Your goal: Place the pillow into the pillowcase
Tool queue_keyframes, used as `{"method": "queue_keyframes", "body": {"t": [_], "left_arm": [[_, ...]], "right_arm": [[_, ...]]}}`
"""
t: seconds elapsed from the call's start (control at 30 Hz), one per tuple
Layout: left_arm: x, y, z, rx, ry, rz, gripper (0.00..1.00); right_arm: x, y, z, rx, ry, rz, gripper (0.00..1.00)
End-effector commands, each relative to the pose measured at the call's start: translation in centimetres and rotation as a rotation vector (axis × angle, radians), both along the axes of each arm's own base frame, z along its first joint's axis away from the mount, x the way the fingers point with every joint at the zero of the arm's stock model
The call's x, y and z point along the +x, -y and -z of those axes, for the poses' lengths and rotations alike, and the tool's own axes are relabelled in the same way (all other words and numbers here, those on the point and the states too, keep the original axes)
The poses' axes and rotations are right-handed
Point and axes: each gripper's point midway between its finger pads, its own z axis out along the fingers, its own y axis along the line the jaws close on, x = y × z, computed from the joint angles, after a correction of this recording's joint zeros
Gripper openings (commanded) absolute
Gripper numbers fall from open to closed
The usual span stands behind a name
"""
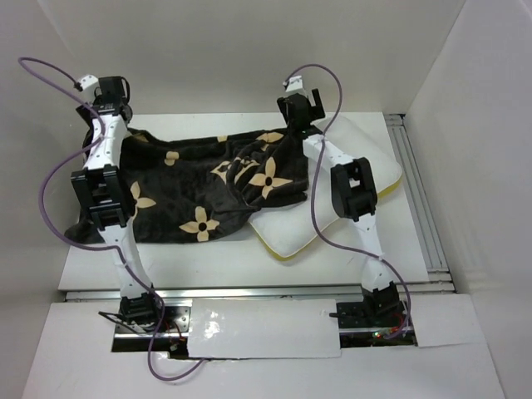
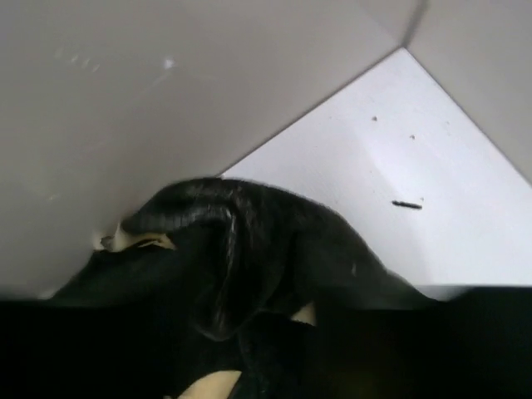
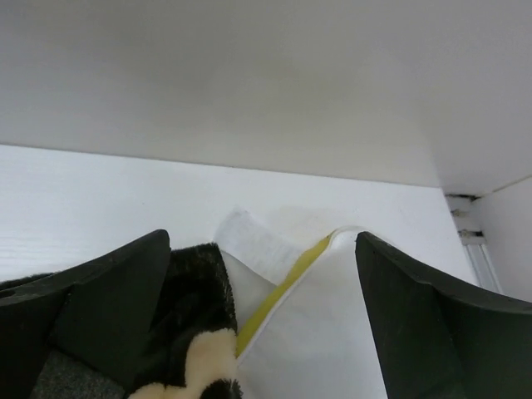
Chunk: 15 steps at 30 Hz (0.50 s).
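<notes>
At far edge, R tool (image 3: pixel 262 241) spread astride pillow (image 3: pixel 324 332) corner, L tool (image 1: pixel 105 108) can't tell, pillowcase (image 2: pixel 249 249) blocks

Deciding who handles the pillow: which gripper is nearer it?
Right. The right gripper hangs open over the pillow at its far corner; the left gripper is at the left end of the pillowcase.

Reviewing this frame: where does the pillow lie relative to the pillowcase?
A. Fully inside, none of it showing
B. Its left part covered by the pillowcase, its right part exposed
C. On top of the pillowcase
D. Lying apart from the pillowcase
B: in the top view the white pillow shows at the right with its yellow seam, while the dark flowered pillowcase covers its left part.
</notes>
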Motion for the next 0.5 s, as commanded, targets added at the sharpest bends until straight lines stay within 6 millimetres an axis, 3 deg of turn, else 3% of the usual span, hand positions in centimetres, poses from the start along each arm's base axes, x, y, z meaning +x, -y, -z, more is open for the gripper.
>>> {"method": "queue_keyframes", "body": {"t": [0.0, 0.03, 0.13, 0.17, 0.2, 0.23, 0.3, 0.33, 0.37, 0.4, 0.43, 0.47], "left_arm": [[2.4, 3.4, -6.1, 0.055, 0.155, 0.109, 0.91], [2.6, 4.3, -6.6, 0.081, 0.133, 0.16, 1.0], [2.6, 8.3, -9.1, 0.125, 0.129, 0.257, 1.0], [2.5, 9.3, -9.4, 0.132, 0.123, 0.28, 1.0], [1.6, 10.5, -11.3, 0.137, 0.143, 0.309, 1.0], [1.4, 12.7, -11.6, 0.127, 0.142, 0.358, 1.0], [0.4, 15.7, -12.7, 0.095, 0.162, 0.444, 1.0], [-0.3, 18.5, -11.7, 0.064, 0.136, 0.526, 1.0], [-1.8, 21.5, -14.3, 0.025, 0.196, 0.669, 1.0], [-3.1, 25.1, -12.6, -0.008, 0.155, 0.784, 1.0], [-4.3, 27.3, -12.8, -0.021, 0.168, 0.847, 1.0], [-6.9, 29.3, -15.5, -0.028, 0.243, 0.901, 0.97]], "right_arm": [[-2.2, 0.3, -14.5, 0.063, 0.256, 0.05, 1.0], [-3.1, -0.3, -12.9, 0.062, 0.209, 0.038, 1.0], [-6.1, 0.7, -14.9, 0.104, 0.137, 0.045, 1.0], [-6.9, 0.7, -14.9, 0.12, 0.097, 0.033, 1.0], [-7.9, 0.5, -14.9, 0.142, 0.051, 0.014, 1.0], [-10.1, 1.5, -14.6, 0.199, -0.034, 0.038, 1.0], [-12.5, 2.9, -13.4, 0.275, -0.126, 0.058, 1.0], [-14.7, 3.8, -15.1, 0.321, -0.121, 0.061, 1.0], [-17.1, 4.8, -11.5, 0.354, -0.212, 0.115, 1.0], [-19.5, 6.2, -13.8, 0.402, -0.164, 0.129, 1.0], [-20.7, 6.5, -14.1, 0.435, -0.137, 0.131, 1.0], [-22.5, 7.9, -10.8, 0.454, -0.191, 0.168, 1.0]]}}
